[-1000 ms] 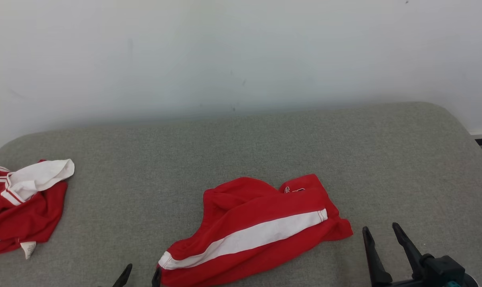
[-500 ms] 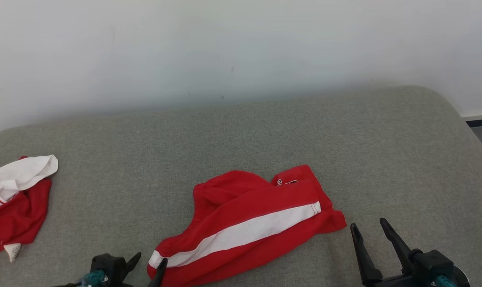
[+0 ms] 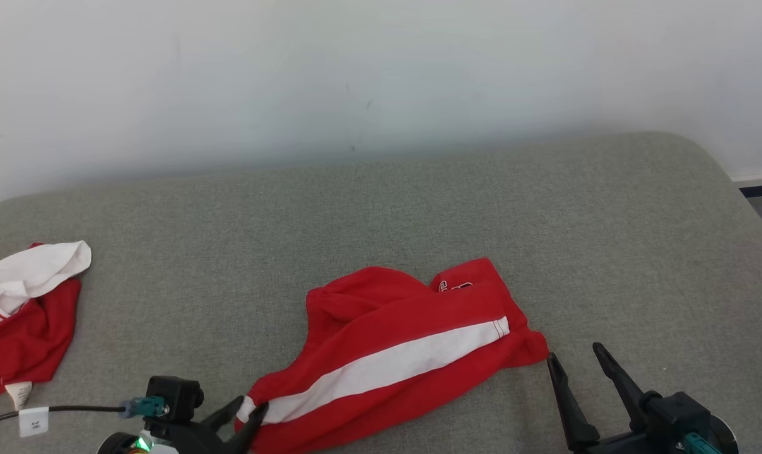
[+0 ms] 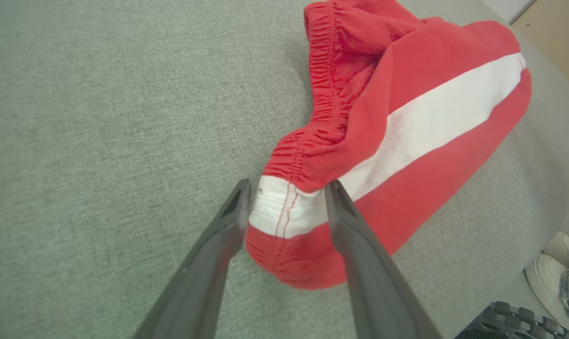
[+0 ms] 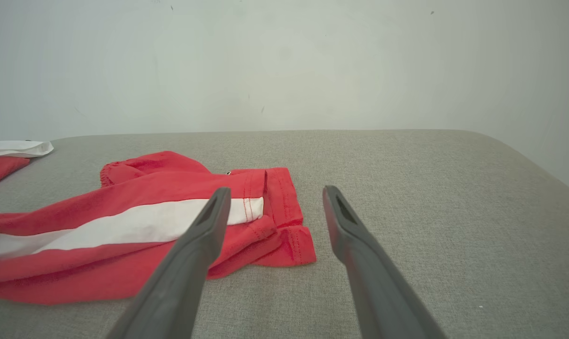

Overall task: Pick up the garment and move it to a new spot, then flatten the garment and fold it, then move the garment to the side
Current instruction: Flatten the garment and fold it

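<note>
Your shorts (image 3: 406, 340), likely soft, light and limp, lay crumpled on the pad (image 3: 419, 208), best taken at the elastic waistband corner (image 4: 284, 214) that your left end effector (image 3: 250, 407) straddled part-open, while your right end effector (image 3: 574, 353) stood wide beside their hem (image 3: 529, 350).

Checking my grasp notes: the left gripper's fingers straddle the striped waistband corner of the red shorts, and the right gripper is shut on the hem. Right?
Not quite: the right gripper is open, not gripping the shorts, as the right wrist view shows. The left gripper does straddle the striped waistband corner.
</note>
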